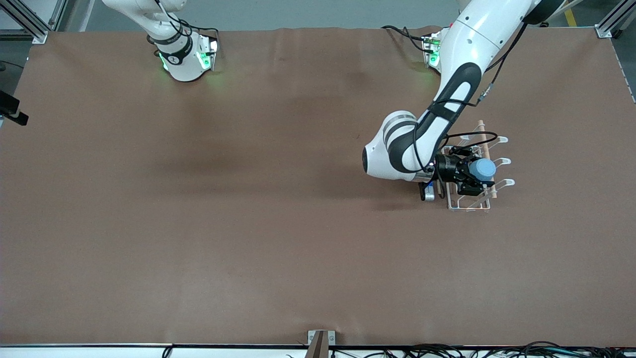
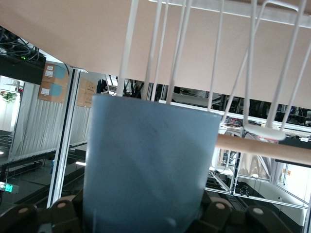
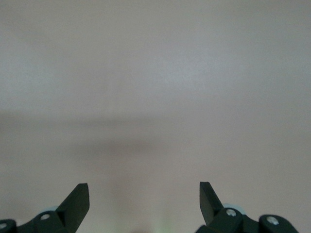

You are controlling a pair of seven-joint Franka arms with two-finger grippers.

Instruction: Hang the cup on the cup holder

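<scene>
I see my left tool [image 1: 472, 175] clenched around the cup [image 1: 482, 169], over the cup holder [image 1: 467, 203] at three o'clock on the surface [image 1: 248, 223], white prongs [image 2: 252, 73] crowding it. Right tool [image 3: 144, 199] waits spread.

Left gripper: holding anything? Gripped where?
The left gripper holds the cup by its side wall, over the cup holder. The right gripper is open and holds nothing; that arm waits.
</scene>
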